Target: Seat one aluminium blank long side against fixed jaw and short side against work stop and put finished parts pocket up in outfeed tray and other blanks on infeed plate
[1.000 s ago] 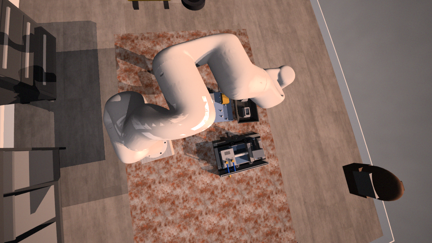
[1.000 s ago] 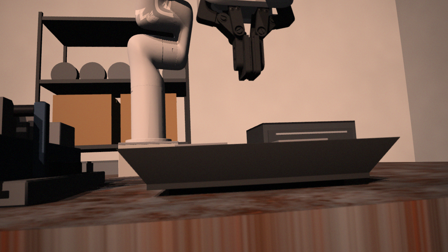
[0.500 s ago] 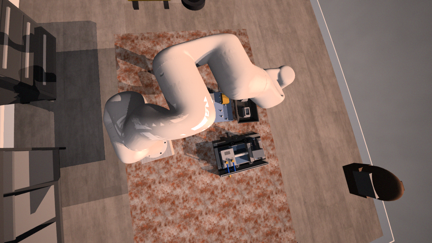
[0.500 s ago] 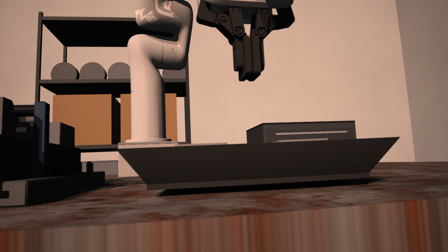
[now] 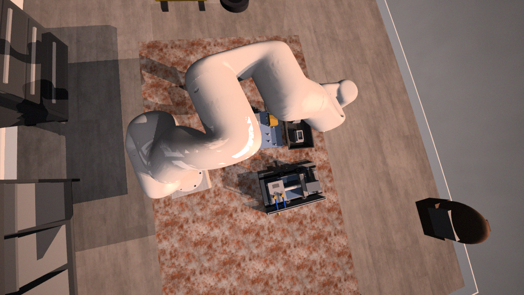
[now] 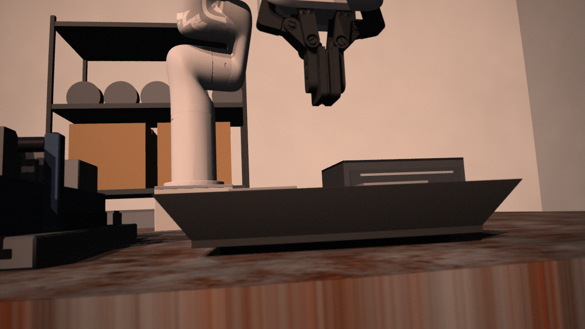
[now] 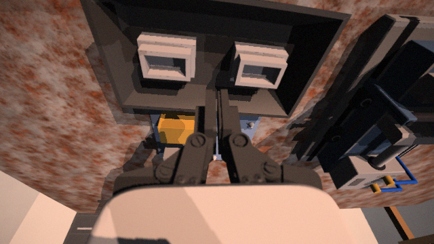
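I have the gripper (image 6: 326,99) pinched fully shut on nothing, hanging above the outfeed tray (image 6: 327,204). Two finished parts (image 7: 167,57) (image 7: 260,65) lie pocket-up inside it. A brass blank (image 7: 174,128) sits on the infeed plate (image 5: 269,135) beside the tray, mid-table.

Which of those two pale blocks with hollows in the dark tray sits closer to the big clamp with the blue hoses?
The right-hand finished part in the wrist view; the other lies farther from the vise.

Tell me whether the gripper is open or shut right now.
Shut and empty. The gripper hangs above the tray with its fingers pressed together and nothing between them.
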`<state>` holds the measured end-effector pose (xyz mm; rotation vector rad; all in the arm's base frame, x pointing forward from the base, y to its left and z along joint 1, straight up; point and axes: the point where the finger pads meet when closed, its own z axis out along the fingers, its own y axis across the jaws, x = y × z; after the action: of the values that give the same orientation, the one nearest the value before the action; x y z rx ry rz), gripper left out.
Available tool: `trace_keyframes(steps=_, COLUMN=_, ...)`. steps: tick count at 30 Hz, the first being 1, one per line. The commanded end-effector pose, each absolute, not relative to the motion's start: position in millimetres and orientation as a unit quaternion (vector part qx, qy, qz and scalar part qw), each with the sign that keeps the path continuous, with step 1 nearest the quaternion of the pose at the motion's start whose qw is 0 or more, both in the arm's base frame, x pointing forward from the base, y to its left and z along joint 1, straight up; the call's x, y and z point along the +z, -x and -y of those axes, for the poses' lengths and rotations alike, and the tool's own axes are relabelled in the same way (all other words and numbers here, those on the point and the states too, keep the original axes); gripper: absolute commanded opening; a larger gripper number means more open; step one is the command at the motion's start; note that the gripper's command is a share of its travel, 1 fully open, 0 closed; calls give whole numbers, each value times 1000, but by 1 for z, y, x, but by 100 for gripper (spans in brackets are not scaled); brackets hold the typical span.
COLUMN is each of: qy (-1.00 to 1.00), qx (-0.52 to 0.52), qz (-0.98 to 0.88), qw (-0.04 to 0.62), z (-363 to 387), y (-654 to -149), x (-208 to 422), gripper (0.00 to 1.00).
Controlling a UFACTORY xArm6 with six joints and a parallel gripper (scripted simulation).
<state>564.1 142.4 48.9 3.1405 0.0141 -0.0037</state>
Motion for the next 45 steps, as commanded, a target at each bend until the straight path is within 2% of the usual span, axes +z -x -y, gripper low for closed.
trace_keyframes(steps=1, qy=-1000, qx=1, qz=-4, qw=0, z=-143, y=-566, x=51, gripper=0)
trace_keyframes(steps=21, qy=-1000, qx=1, qz=-4, qw=0, z=-143, y=-566, x=60, gripper=0)
trace_keyframes(steps=45, qy=-1000, qx=1, qz=-4, qw=0, z=-143, y=-566, x=110, gripper=0)
